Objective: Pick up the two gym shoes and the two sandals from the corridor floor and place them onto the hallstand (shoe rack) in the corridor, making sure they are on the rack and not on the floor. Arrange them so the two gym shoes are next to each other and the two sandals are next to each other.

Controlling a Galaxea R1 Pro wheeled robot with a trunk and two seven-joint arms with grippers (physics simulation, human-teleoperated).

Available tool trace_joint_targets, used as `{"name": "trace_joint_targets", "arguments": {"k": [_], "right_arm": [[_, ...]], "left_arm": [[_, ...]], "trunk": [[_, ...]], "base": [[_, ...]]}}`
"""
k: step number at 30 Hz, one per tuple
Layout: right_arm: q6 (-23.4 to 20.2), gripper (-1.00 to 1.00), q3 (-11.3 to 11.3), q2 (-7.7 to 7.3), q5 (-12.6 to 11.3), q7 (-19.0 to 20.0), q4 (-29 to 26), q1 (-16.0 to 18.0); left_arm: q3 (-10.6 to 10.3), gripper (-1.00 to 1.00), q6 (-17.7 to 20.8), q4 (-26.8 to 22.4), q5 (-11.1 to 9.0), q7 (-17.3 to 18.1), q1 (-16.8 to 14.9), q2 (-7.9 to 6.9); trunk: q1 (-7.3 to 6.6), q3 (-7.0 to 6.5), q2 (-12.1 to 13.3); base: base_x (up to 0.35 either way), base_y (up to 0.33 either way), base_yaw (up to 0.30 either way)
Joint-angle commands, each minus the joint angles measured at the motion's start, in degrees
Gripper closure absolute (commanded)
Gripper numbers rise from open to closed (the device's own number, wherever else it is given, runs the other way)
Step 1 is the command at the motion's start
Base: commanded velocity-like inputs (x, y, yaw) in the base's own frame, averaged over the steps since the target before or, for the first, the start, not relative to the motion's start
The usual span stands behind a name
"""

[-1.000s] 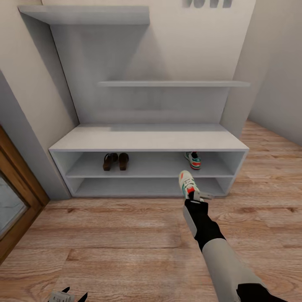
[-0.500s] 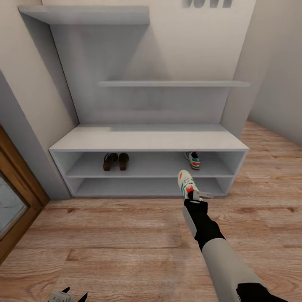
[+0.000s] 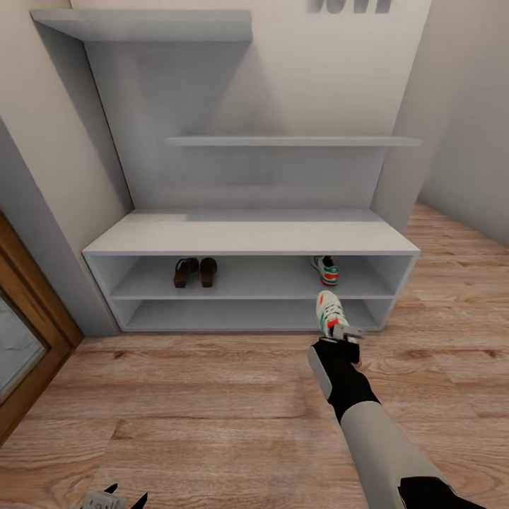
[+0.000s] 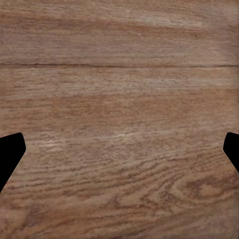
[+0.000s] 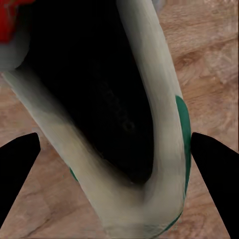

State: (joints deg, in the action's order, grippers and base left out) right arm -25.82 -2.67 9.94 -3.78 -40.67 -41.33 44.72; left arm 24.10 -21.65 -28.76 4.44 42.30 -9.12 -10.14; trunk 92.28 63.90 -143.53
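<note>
The hallstand point(image 3: 247, 240) shelves both sandals point(image 3: 195, 272) and one gym shoe point(image 3: 326, 269). The right gripper point(image 3: 344, 334) clamps the other gym shoe point(image 3: 331, 313) over the corridor floor point(image 3: 212, 403); the left gripper point(image 4: 119, 149) gapes wide.

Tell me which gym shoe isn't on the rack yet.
The gym shoe at the right end effector, in front of the hallstand. The other gym shoe sits on the upper open shelf, at its right.

Pale walls point(image 3: 459, 106), wooden door frame point(image 3: 28, 332), dark wall lettering point(image 3: 350, 6)
</note>
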Motion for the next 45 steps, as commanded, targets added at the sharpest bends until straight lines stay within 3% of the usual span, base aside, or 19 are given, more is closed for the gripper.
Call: {"name": "trace_joint_targets", "arguments": {"k": [1,14,45], "right_arm": [[0.15,1.00,0.03,0.06,-1.21,-0.28,-0.06,0.02],[0.16,1.00,0.03,0.06,-2.75,-0.80,-0.40,0.02],[0.16,1.00,0.03,0.06,-2.82,-0.77,-0.43,0.02]], "left_arm": [[0.42,-1.00,-0.23,0.02,0.48,0.33,-0.08,0.06],[0.42,-1.00,-0.29,0.02,0.48,0.33,-0.06,0.04],[0.30,-1.00,-0.29,0.02,0.56,0.38,-0.09,0.12]], "trunk": [[-0.01,0.05,-0.02],[-0.01,0.05,-0.02],[-0.01,0.05,-0.02]], "base": [[0.000,0.000,0.000],[0.074,0.021,0.000],[0.297,0.080,0.000]]}}
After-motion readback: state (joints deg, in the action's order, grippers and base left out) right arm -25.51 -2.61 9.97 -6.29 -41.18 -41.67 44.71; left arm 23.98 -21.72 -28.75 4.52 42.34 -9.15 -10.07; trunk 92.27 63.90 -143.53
